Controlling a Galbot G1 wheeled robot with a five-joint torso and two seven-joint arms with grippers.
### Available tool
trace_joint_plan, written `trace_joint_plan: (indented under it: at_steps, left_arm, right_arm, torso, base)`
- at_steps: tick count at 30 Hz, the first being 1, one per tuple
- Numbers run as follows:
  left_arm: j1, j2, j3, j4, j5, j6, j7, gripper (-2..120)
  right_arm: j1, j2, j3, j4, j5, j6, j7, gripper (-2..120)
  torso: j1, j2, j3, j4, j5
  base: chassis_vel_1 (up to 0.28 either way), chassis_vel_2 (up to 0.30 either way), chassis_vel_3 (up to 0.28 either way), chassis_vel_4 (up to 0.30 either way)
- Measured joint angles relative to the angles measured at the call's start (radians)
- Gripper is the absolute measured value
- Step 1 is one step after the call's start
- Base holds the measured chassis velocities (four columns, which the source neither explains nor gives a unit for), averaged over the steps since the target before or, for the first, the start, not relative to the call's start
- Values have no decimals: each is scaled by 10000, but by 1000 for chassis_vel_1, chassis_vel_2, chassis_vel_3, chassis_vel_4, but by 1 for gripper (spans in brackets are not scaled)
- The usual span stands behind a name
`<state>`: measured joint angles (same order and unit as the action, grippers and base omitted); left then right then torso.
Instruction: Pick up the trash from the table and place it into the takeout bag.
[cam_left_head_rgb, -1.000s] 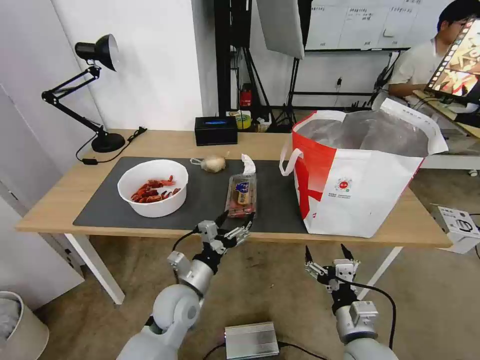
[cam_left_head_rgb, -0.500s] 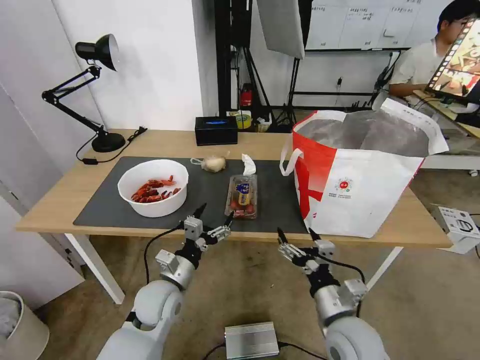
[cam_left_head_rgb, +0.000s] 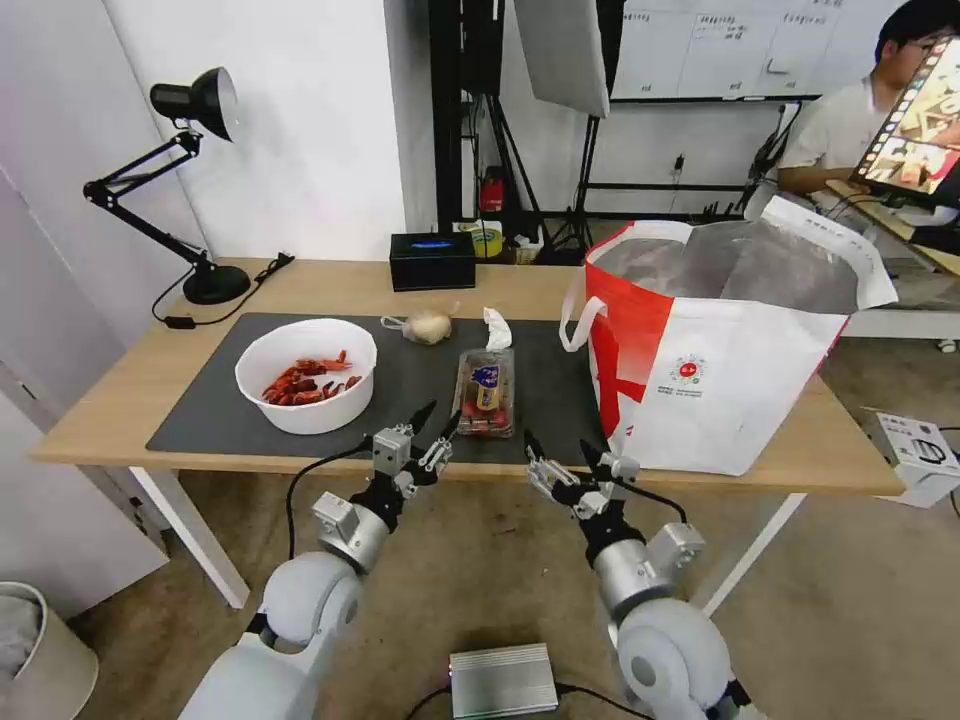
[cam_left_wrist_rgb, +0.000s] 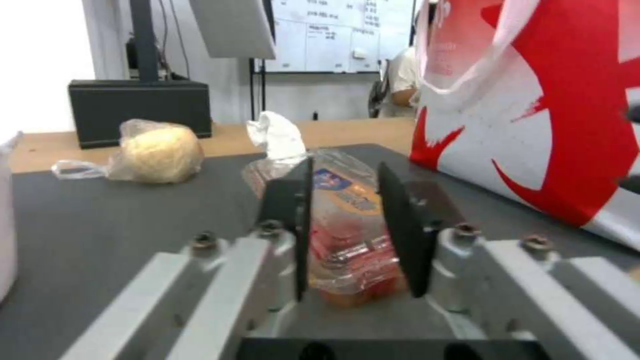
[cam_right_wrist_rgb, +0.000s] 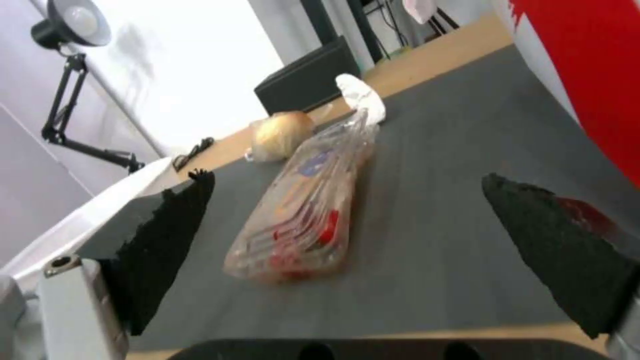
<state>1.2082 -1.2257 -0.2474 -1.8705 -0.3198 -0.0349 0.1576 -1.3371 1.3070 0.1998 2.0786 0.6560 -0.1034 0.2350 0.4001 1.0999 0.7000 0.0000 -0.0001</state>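
Trash on the table (cam_left_head_rgb: 120, 400): left gripper (cam_left_head_rgb: 438, 421) closing and right gripper (cam_left_head_rgb: 560, 452) spread open, both empty at the near edge, just short of one clear tray (cam_left_head_rgb: 484, 391) on the grey mat (cam_left_head_rgb: 400, 385). Beyond it: one tissue (cam_left_head_rgb: 496, 327), one knotted bag (cam_left_head_rgb: 425, 326), one bowl (cam_left_head_rgb: 306, 376) of red shells. One takeout bag (cam_left_head_rgb: 720, 390) stands open at right; one lamp (cam_left_head_rgb: 190, 110) and one black box (cam_left_head_rgb: 432, 260) sit by the white wall.

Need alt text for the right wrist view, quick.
The open right gripper sits at the near edge of the dark mat, its black fingers framing the clear fruit tray. Behind lie a knotted bag and white tissue.
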Motion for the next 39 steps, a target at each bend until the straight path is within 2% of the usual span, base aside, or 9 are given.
trace_joint_plan:
  at_steps: [6,20,33,39]
  left_arm:
    - [-229,74,294,220,261,85,15,0]
    - [-940,405,631,715,625,22,43,0]
    - [-1346,194,1179,1156,1690,-70,291,0]
    - [-1393,125,1223,1304,1799,-103,298,0]
  right_arm:
    - [682,289,-122,-522,306,-81,214,99]
    - [1905,908,-288,-1424,918,-337,572,99]
    - [2922,1306,-295,-2263,1991,-722,1112,99]
    - [3055,1617,-321,-2546,2154,-775,1189,99]
  torso:
    - [0,0,1,1,-1]
    - [-1,0,1,0,0]
    - [-1,0,0,0,0]
    - [-1,0,0,0,0]
  base:
    - [0,0,0,0]
    - [0,0,0,0]
    - [0,0,0,0]
    - [0,0,0,0]
